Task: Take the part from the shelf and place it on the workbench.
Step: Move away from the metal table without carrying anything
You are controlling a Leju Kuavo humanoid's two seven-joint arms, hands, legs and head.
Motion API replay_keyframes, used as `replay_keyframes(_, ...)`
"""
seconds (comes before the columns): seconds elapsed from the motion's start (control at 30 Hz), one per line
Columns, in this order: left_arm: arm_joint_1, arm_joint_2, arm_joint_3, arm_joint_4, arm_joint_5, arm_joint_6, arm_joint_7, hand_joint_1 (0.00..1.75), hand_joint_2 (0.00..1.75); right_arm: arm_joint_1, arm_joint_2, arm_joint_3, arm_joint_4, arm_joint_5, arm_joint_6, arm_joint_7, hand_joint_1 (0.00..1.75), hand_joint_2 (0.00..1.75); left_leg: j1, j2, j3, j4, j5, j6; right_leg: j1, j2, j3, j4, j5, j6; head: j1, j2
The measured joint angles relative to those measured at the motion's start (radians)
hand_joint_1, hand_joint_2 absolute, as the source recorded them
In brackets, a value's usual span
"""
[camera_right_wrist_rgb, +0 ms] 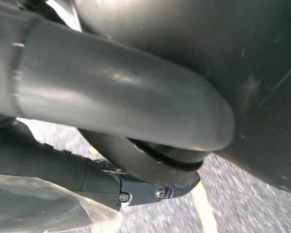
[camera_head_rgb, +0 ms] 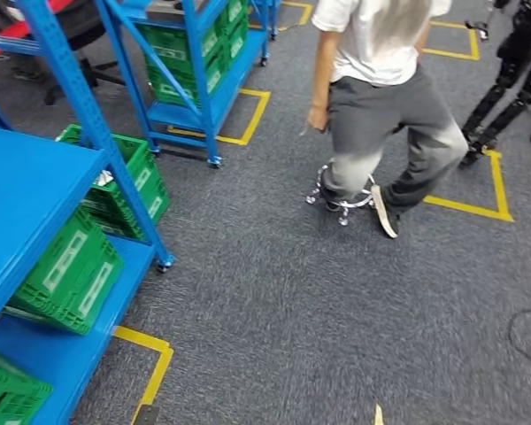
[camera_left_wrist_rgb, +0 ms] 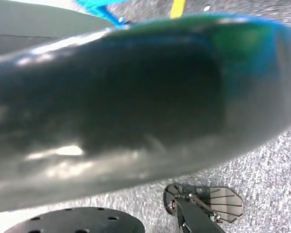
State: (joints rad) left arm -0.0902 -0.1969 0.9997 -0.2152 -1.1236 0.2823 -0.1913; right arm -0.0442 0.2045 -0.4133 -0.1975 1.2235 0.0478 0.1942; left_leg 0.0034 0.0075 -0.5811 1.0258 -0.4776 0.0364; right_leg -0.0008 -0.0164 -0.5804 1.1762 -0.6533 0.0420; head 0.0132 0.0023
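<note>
Two blue racks are edging the grey carpet: the near shelf at 9 o'clock, with three green crates on it, and a far shelf at 11 o'clock. One person is sitting on a wheeled stool at 1 o'clock. Open floor is running from 3 to 6 o'clock, past yellow tape. The right hand is gripping the part, a clear bag under its dark fingers. Whether the left hand is holding anything, I cannot tell.
</note>
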Motion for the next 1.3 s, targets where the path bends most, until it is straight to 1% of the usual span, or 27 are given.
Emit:
replay_keyframes(0.03, -0.001, 0.0, 0.005, 0.0, 0.002, 0.001, 0.004, 0.0, 0.0, -0.003, -0.001, 0.004, 0.0, 0.003, 0.002, 0.0, 0.0, 0.0, 0.0, -0.01, 0.0, 0.0, 0.0, 0.002, 0.0, 0.008, -0.032, 0.066, -0.023, 0.001, 0.0, 0.0)
replay_keyframes(0.07, 0.0, 0.0, 0.009, 0.0, 0.004, 0.002, 0.006, 0.0, 0.0, -0.006, -0.002, 0.008, 0.0, 0.005, 0.003, 0.0, 0.0, 0.0, 0.0, -0.02, 0.001, 0.0, 0.0, 0.002, 0.0, 0.011, -0.053, 0.106, -0.028, 0.001, 0.0, 0.0)
replay_keyframes(0.1, 0.001, 0.0, 0.014, 0.0, 0.004, 0.002, 0.007, 0.0, 0.0, -0.009, -0.003, 0.011, 0.0, 0.006, 0.004, 0.0, 0.0, 0.0, 0.0, -0.032, 0.002, 0.0, 0.0, 0.002, -0.001, 0.013, -0.055, 0.107, -0.013, 0.0, 0.001, 0.0)
replay_keyframes(0.13, 0.001, -0.001, 0.017, 0.0, 0.005, 0.003, 0.007, 0.0, 0.0, -0.009, -0.004, 0.014, 0.0, 0.007, 0.006, 0.0, 0.0, 0.0, 0.0, -0.045, 0.004, 0.001, 0.0, 0.002, -0.001, 0.016, -0.039, 0.068, 0.021, -0.001, 0.0, 0.0)
replay_keyframes(0.17, 0.001, -0.001, 0.02, 0.0, 0.005, 0.003, 0.007, 0.0, 0.0, -0.008, -0.005, 0.016, 0.0, 0.008, 0.008, 0.001, 0.0, 0.0, 0.001, -0.058, 0.005, 0.001, 0.0, 0.001, -0.003, 0.027, -0.011, 0.002, 0.064, -0.003, 0.001, 0.0)
replay_keyframes(0.2, 0.0, -0.002, 0.023, 0.0, 0.005, 0.003, 0.007, 0.0, 0.0, -0.006, -0.005, 0.018, 0.0, 0.009, 0.01, 0.001, 0.0, 0.0, 0.0, -0.07, 0.005, 0.002, 0.001, -0.002, -0.006, 0.049, 0.016, -0.063, 0.096, -0.005, 0.001, 0.0)
replay_keyframes(0.23, -0.001, -0.003, 0.025, 0.0, 0.006, 0.003, 0.007, 0.0, 0.0, -0.004, -0.005, 0.019, 0.001, 0.01, 0.011, 0.001, 0.0, 0.0, -0.001, -0.082, 0.002, 0.004, 0.002, -0.006, -0.008, 0.07, 0.039, -0.119, 0.113, -0.006, 0.001, 0.0)
replay_keyframes(0.3, -0.001, -0.003, 0.028, 0.0, 0.008, 0.004, 0.008, 0.0, 0.0, -0.001, -0.006, 0.022, 0.002, 0.015, 0.013, 0.001, 0.0, 0.0, 0.0, -0.1, -0.01, 0.006, 0.008, -0.02, -0.01, 0.095, 0.058, -0.161, 0.112, -0.01, 0.0, 0.0)
replay_keyframes(0.37, 0.002, -0.004, 0.031, 0.0, 0.011, 0.005, 0.008, 0.0, 0.0, -0.002, -0.006, 0.027, 0.002, 0.02, 0.013, -0.004, 0.0, 0.0, 0.002, -0.108, -0.018, 0.006, 0.012, -0.033, -0.01, 0.079, 0.064, -0.17, 0.114, -0.021, -0.001, 0.0)
replay_keyframes(0.43, 0.002, -0.003, 0.034, 0.0, 0.013, 0.006, 0.004, 0.0, 0.0, -0.001, -0.007, 0.03, 0.002, 0.019, 0.013, -0.012, 0.0, 0.0, 0.001, -0.077, -0.033, 0.04, -0.011, -0.044, -0.012, 0.055, 0.069, -0.178, 0.12, -0.035, -0.006, 0.0)
replay_keyframes(0.5, -0.002, -0.003, 0.035, 0.0, 0.014, 0.006, -0.001, 0.0, 0.0, 0.002, -0.009, 0.031, 0.002, 0.018, 0.015, -0.018, 0.0, 0.0, 0.001, -0.036, -0.079, 0.146, -0.069, -0.051, -0.009, 0.025, 0.073, -0.181, 0.119, -0.045, -0.01, 0.0)
replay_keyframes(0.57, -0.004, -0.001, 0.035, 0.0, 0.014, 0.006, -0.001, 0.0, 0.0, 0.003, -0.013, 0.031, 0.002, 0.018, 0.018, -0.023, 0.0, 0.0, 0.003, -0.024, -0.125, 0.255, -0.108, -0.056, -0.005, -0.003, 0.075, -0.18, 0.116, -0.05, -0.01, 0.0)
replay_keyframes(0.6, -0.003, 0.0, 0.036, 0.0, 0.015, 0.008, 0.0, 0.0, 0.0, 0.003, -0.014, 0.031, 0.002, 0.02, 0.019, -0.026, 0.0, 0.0, 0.003, -0.021, -0.129, 0.27, -0.104, -0.057, -0.004, -0.014, 0.076, -0.18, 0.114, -0.051, -0.01, 0.0)
replay_keyframes(0.63, -0.002, 0.001, 0.038, 0.0, 0.018, 0.011, 0.001, 0.0, 0.0, 0.002, -0.015, 0.032, 0.002, 0.022, 0.019, -0.03, 0.0, 0.0, 0.003, -0.018, -0.115, 0.246, -0.082, -0.056, -0.003, -0.025, 0.078, -0.18, 0.113, -0.052, -0.011, 0.0)
replay_keyframes(0.67, -0.002, 0.002, 0.04, 0.0, 0.021, 0.015, 0.001, 0.0, 0.0, 0.002, -0.015, 0.032, 0.002, 0.023, 0.019, -0.035, 0.0, 0.0, 0.003, -0.01, -0.085, 0.19, -0.049, -0.053, -0.001, -0.034, 0.081, -0.18, 0.111, -0.051, -0.011, 0.0)
replay_keyframes(0.73, -0.003, 0.004, 0.048, 0.0, 0.027, 0.02, -0.003, 0.0, 0.0, 0.003, -0.015, 0.033, 0.002, 0.024, 0.018, -0.045, 0.0, 0.0, -0.006, 0.03, -0.02, 0.063, -0.004, -0.041, 0.003, -0.051, 0.086, -0.179, 0.105, -0.045, -0.01, 0.0)
replay_keyframes(0.8, -0.006, 0.006, 0.051, 0.0, 0.026, 0.021, -0.003, 0.0, 0.0, 0.003, -0.015, 0.033, 0.002, 0.023, 0.016, -0.053, 0.0, 0.0, -0.015, 0.055, 0.004, 0.008, 0.0, -0.029, 0.008, -0.068, 0.087, -0.177, 0.099, -0.035, -0.009, 0.0)
replay_keyframes(0.87, -0.004, 0.007, 0.052, 0.0, 0.023, 0.021, 0.002, 0.0, 0.0, 0.001, -0.015, 0.033, 0.002, 0.02, 0.012, -0.062, 0.0, 0.0, -0.014, 0.041, 0.002, 0.001, 0.0, -0.019, 0.01, -0.084, 0.088, -0.178, 0.095, -0.027, -0.009, 0.0)
replay_keyframes(0.93, -0.001, 0.008, 0.053, 0.0, 0.019, 0.02, 0.006, 0.0, 0.0, 0.0, -0.014, 0.033, 0.001, 0.016, 0.009, -0.071, 0.0, 0.0, -0.008, 0.023, 0.005, -0.008, 0.005, -0.009, 0.007, -0.057, 0.077, -0.15, 0.071, -0.016, -0.005, 0.0)
replay_keyframes(1.0, -0.002, 0.008, 0.053, 0.0, 0.017, 0.018, 0.006, 0.0, 0.0, -0.002, -0.014, 0.033, 0.001, 0.013, 0.006, -0.077, 0.0, 0.0, -0.003, 0.005, 0.005, -0.012, 0.009, -0.001, 0.002, -0.009, 0.028, -0.045, 0.016, -0.007, 0.001, 0.0)
replay_keyframes(1.03, -0.003, 0.008, 0.053, 0.0, 0.016, 0.018, 0.006, 0.0, 0.0, -0.004, -0.015, 0.033, 0.001, 0.012, 0.004, -0.078, 0.0, 0.0, -0.003, -0.004, 0.004, -0.012, 0.009, 0.001, 0.0, 0.002, -0.006, 0.023, -0.012, -0.003, 0.002, 0.0)
replay_keyframes(1.07, -0.003, 0.007, 0.052, 0.0, 0.015, 0.017, 0.005, 0.0, 0.0, -0.006, -0.015, 0.033, 0.001, 0.01, 0.003, -0.077, 0.0, 0.0, -0.002, -0.013, 0.004, -0.012, 0.009, 0.001, -0.002, 0.007, -0.035, 0.077, -0.027, -0.001, 0.002, 0.0)
replay_keyframes(1.1, -0.002, 0.007, 0.052, 0.0, 0.012, 0.017, 0.0, 0.0, 0.0, -0.006, -0.015, 0.032, 0.001, 0.007, 0.002, -0.074, 0.0, 0.0, -0.001, -0.022, 0.004, -0.011, 0.009, 0.001, -0.003, 0.008, -0.05, 0.101, -0.024, 0.002, 0.002, 0.0)
replay_keyframes(1.13, -0.002, 0.007, 0.052, 0.0, 0.007, 0.016, -0.006, 0.0, 0.0, -0.006, -0.016, 0.032, 0.001, 0.002, 0.0, -0.07, 0.0, 0.0, 0.0, -0.034, 0.004, -0.01, 0.009, 0.0, -0.005, 0.01, -0.046, 0.084, 0.001, 0.004, 0.002, 0.0)
replay_keyframes(1.17, -0.002, 0.007, 0.051, 0.0, 0.001, 0.014, -0.014, 0.0, 0.0, -0.005, -0.016, 0.032, 0.001, -0.003, -0.001, -0.065, 0.0, 0.0, 0.002, -0.046, 0.005, -0.008, 0.009, -0.002, -0.008, 0.015, -0.026, 0.033, 0.039, 0.006, 0.002, 0.0)
replay_keyframes(1.23, -0.007, 0.005, 0.048, 0.0, -0.011, 0.006, -0.028, 0.0, 0.0, -0.003, -0.017, 0.031, 0.002, -0.014, -0.003, -0.06, 0.0, 0.0, 0.004, -0.069, 0.002, -0.001, 0.007, -0.012, -0.017, 0.051, 0.029, -0.095, 0.099, 0.011, 0.003, 0.0)
replay_keyframes(1.3, -0.015, 0.004, 0.043, 0.0, -0.022, 0.001, -0.034, 0.0, 0.0, 0.0, -0.017, 0.027, 0.003, -0.026, -0.002, -0.056, 0.0, 0.0, 0.004, -0.088, -0.008, 0.005, 0.01, -0.026, -0.02, 0.078, 0.057, -0.153, 0.108, 0.004, 0.003, 0.0)
